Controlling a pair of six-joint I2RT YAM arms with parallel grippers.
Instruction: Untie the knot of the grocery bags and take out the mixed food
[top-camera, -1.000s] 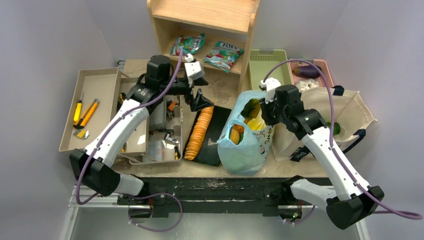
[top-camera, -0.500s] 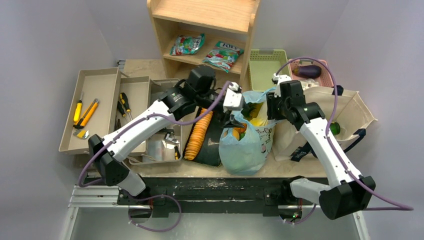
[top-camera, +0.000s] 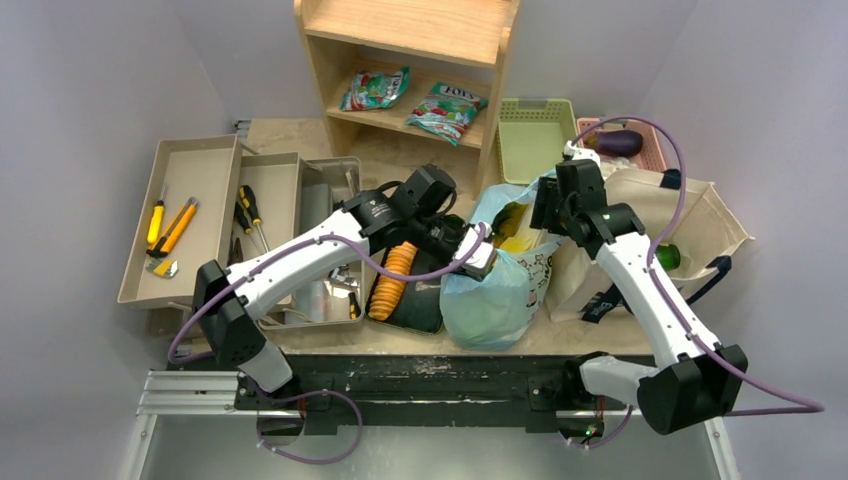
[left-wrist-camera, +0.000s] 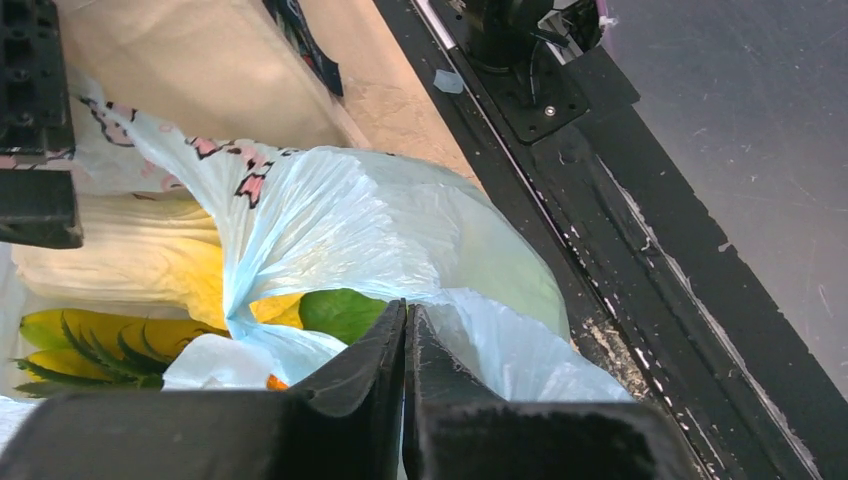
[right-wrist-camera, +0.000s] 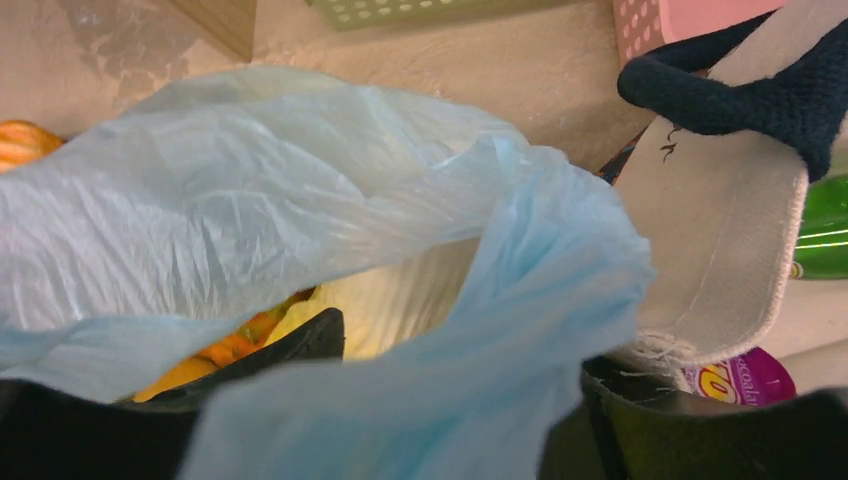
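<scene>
Grey walls close in a sandy table (top-camera: 285, 135). The light-blue bag (top-camera: 497, 295) stands at its near edge, touching the canvas tote (top-camera: 700, 215). From above, both grippers meet its rim. The wrist views add the jaws: the left gripper (left-wrist-camera: 405, 310) is pressed together, though I cannot tell if film is caught, and the right gripper (right-wrist-camera: 460, 350) is part open around a bunched fold. A pineapple (left-wrist-camera: 80, 345) and pale cabbage (left-wrist-camera: 110, 265) lie inside. The left arm crosses the crackers (top-camera: 385, 290). The green bottle (right-wrist-camera: 825, 225) is cut off.
</scene>
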